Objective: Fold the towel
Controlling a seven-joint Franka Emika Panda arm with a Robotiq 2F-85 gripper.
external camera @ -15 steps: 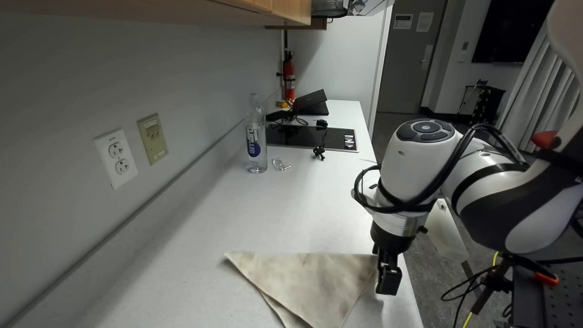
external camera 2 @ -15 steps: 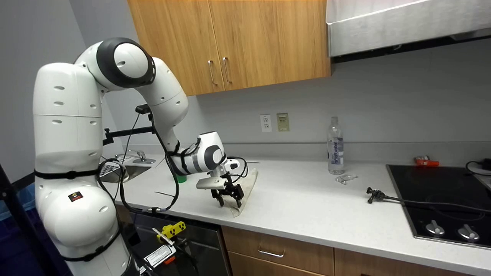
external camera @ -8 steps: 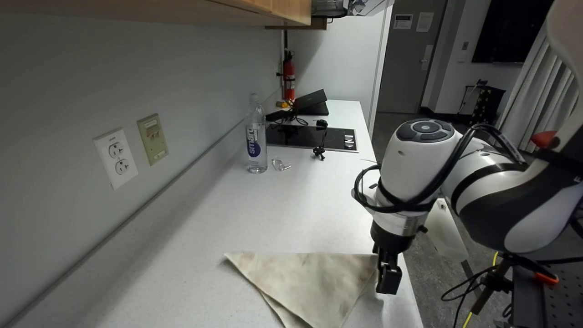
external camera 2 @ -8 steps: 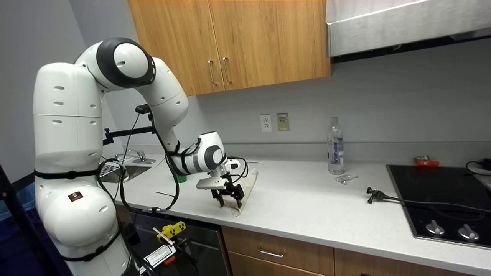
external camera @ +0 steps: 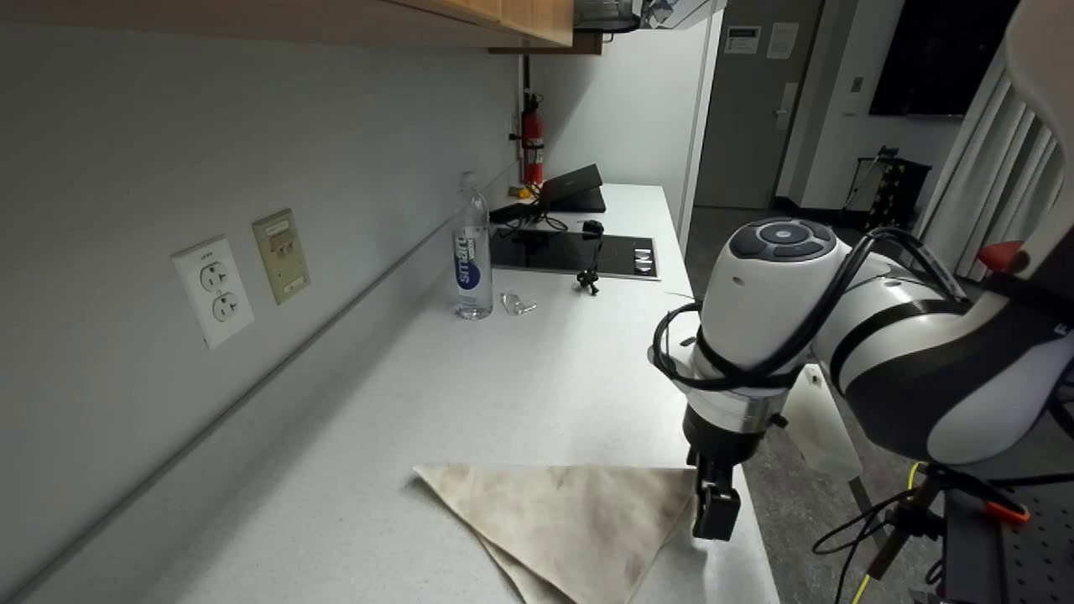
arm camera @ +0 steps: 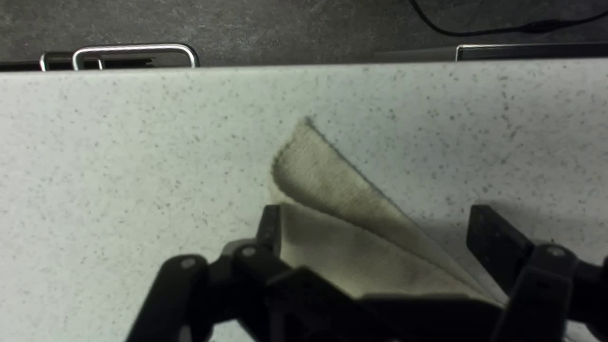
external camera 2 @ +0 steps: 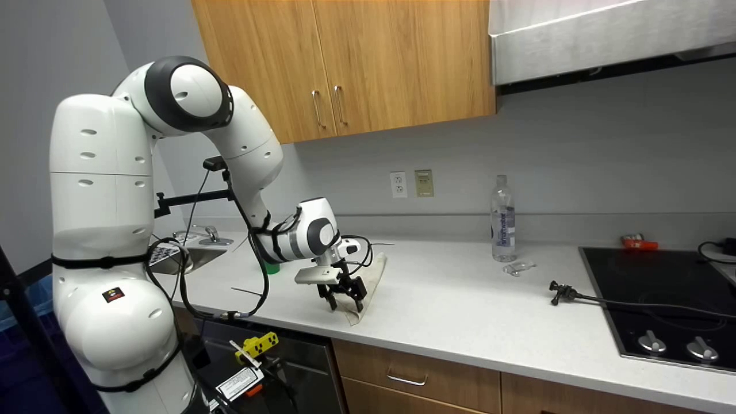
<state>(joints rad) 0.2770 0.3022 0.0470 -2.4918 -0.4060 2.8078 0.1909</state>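
The off-white, stained towel [external camera: 570,520] lies on the counter, folded over into a rough triangle with a lower layer showing along one edge. It also shows in an exterior view [external camera 2: 376,279], partly hidden behind the gripper. In the wrist view the towel's corner [arm camera: 323,175] points towards the counter's front edge, with one layer set back from the other. My gripper [arm camera: 375,223] is open, its fingers wide apart on either side of the towel's corner. The gripper [external camera: 716,512] is low over the counter at the towel's end near the front edge, and also shows so in an exterior view [external camera 2: 345,306].
A clear water bottle [external camera 2: 503,224] stands by the back wall with a small clear plastic piece [external camera 2: 518,268] beside it. A black mount with a cable [external camera 2: 566,292] lies near the cooktop [external camera 2: 678,287]. The counter's front edge [arm camera: 237,71] is close to the gripper. A sink [external camera 2: 198,259] is behind the arm.
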